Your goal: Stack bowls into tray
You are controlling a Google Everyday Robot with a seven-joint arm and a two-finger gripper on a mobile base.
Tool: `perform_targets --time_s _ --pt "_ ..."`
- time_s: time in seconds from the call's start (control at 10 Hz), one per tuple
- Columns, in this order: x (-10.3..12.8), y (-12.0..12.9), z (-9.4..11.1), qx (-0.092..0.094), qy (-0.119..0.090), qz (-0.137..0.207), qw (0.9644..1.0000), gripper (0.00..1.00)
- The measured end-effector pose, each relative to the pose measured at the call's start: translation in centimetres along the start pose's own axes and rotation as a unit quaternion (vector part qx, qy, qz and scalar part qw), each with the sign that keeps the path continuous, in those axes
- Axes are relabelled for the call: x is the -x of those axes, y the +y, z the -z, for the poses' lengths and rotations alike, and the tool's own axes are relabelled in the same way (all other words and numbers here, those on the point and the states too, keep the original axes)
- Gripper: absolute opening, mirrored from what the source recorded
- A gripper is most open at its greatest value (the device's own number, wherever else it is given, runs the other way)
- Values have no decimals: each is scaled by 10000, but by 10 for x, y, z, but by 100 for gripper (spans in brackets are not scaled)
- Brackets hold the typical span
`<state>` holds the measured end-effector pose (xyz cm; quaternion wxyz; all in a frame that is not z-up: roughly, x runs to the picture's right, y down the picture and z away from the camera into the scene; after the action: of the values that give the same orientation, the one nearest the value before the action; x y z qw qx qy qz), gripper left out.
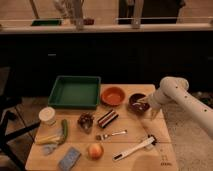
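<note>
The gripper [144, 104] is positioned at the rigid, glossy maroon bowl [135, 102]. A rim grasp is advised. The gripper is open.

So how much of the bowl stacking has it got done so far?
Nothing is done yet: the green tray holds no bowls. In hand: the claw is at the maroon bowl, outside the tray. Left: move both it and the orange bowl into the tray, stacked.
</note>
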<state>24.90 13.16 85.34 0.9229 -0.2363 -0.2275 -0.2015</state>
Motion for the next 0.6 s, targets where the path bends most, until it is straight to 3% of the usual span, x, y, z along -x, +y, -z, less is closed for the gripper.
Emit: perform_targets --time_s 0.6 --pt "-8 8 -11 116 -37 -78 9999 80"
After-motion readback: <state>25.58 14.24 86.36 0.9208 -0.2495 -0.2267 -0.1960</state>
